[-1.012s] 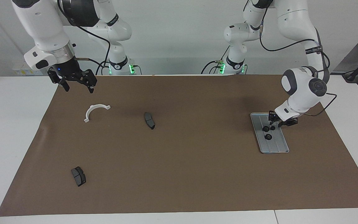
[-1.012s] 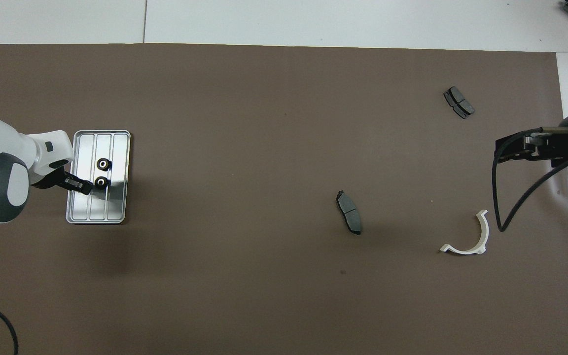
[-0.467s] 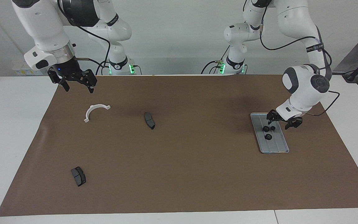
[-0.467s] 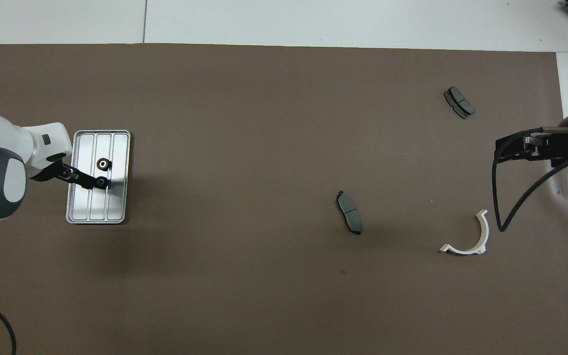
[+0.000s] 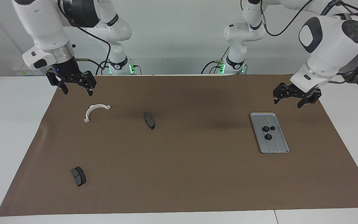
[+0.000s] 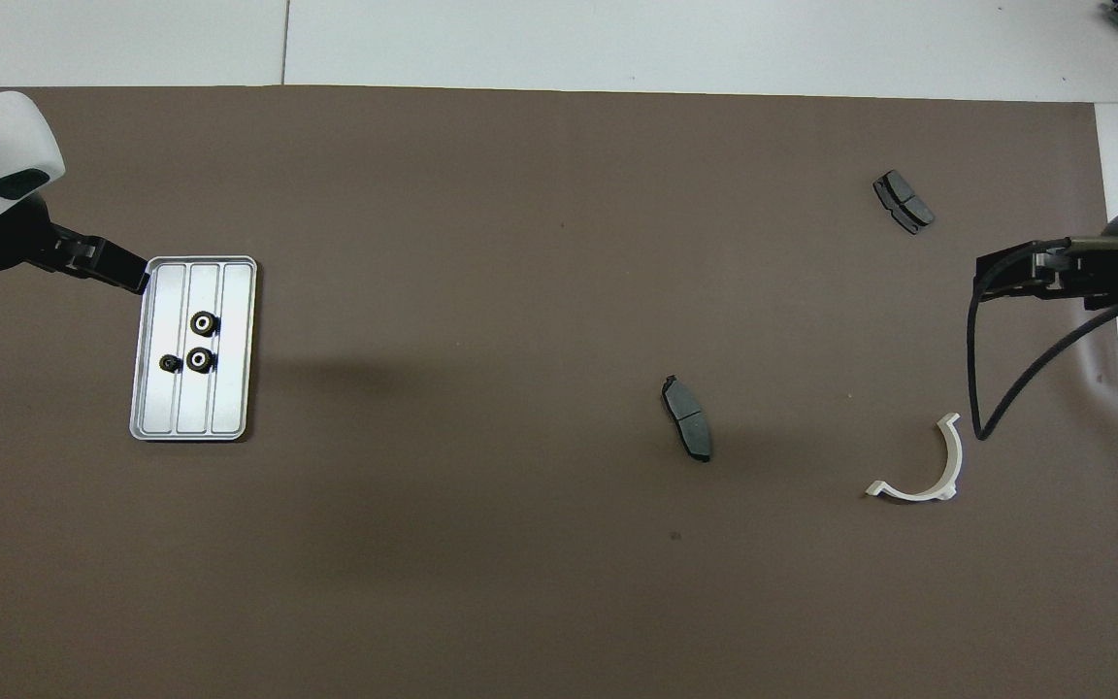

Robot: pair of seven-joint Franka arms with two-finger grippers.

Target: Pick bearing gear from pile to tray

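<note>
On the tray (image 5: 279, 147), toward the left arm's end of the table, 3 small black gears (image 5: 268, 137) lie loose, well apart from any finger. I can make out no other gear on the brown mat (image 5: 197, 174), so I judge the picking done or nearly so; a gear hidden from both cameras cannot be ruled out.

Up in the air, the left gripper (image 5: 292, 99) hangs over the mat just beside the tray's end farther from the robots, its fingers spread apart with nothing between them. The gears and tray lie below and clear of its fingertips.

At the right arm's end, the right gripper (image 5: 75, 88) waits raised over the mat's edge, fingers apart and empty. A white half-ring (image 5: 95, 111) lies on the mat not far below its fingertips. 1 dark curved pad (image 5: 149, 120) sits toward the table's middle and a 2nd pad (image 5: 78, 176) lies well apart from both grippers; none of these 3 leftovers is a gear.
</note>
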